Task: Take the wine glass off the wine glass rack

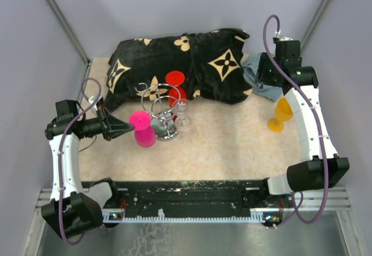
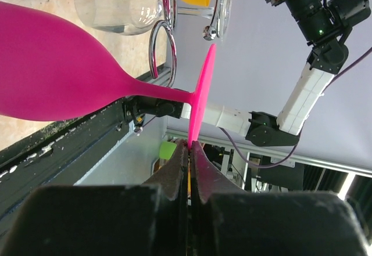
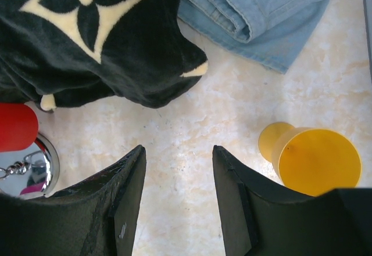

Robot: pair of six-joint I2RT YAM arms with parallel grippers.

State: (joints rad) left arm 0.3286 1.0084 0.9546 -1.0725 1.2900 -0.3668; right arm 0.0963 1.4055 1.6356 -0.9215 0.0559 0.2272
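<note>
The chrome wine glass rack stands mid-table on its mirrored disc base, which also shows in the right wrist view. A red glass and a clear glass hang on it. My left gripper is shut on the foot rim of a pink wine glass, held upside down just left of the rack. In the left wrist view my gripper pinches the pink foot, and the stem runs right beside a chrome loop. My right gripper is open and empty above bare table.
A black patterned pillow lies behind the rack, with folded jeans at its right end. A yellow glass stands on the table at the right, close to my right gripper's finger in the right wrist view.
</note>
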